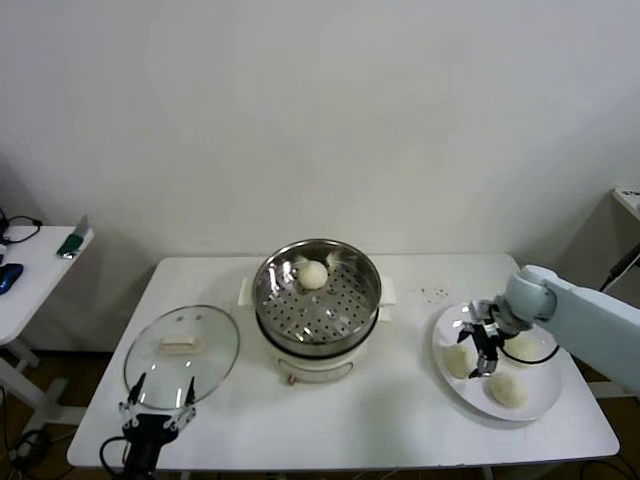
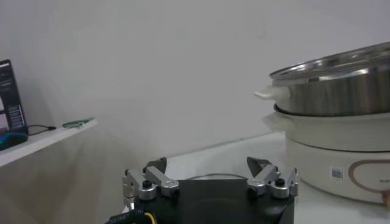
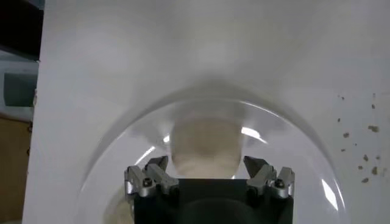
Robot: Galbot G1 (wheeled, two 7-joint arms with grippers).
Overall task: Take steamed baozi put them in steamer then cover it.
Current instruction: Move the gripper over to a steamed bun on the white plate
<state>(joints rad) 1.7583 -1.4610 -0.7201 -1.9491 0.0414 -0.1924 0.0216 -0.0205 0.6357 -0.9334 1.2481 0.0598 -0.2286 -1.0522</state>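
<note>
- Left gripper [image 1: 160, 402] – parked raised at table's [image 1: 400, 415] front edge, far left of the steamer [image 1: 317, 296], fingers spread, holding nothing; left wrist view [image 2: 209, 172] shows same wide gap w/ steamer [image 2: 332, 91] up beside it.
- Glass lid [image 1: 181, 353] – flat on table, left of steamer & just behind left gripper, pale knob up.
- Side desk [image 1: 40, 265] – further left of steamer, off the main table, w/ small items on it.
- Steamer – centre of table, shiny holed basket on cream pot base, uncovered.
- One bun [image 1: 313, 274] – inside steamer basket, toward its back wall.
- Right gripper [image 1: 481, 352] – right of steamer, down over white plate [image 1: 540, 405], fingers apart, not clamped on anything; tips either side of a bun.
- Right wrist view – gripper [image 3: 207, 168] open over that bun [image 3: 205, 145], plate rim [image 3: 152, 119] curving round it; can't tell if pads touch the bun.
- Three buns on plate, right of steamer: one [image 1: 458, 361] by the gripper tips, one [image 1: 508, 389] nearer front edge, one [image 1: 523, 347] partly behind the arm.
- Small dark crumbs [image 1: 433, 293] on table btw steamer & plate.
</note>
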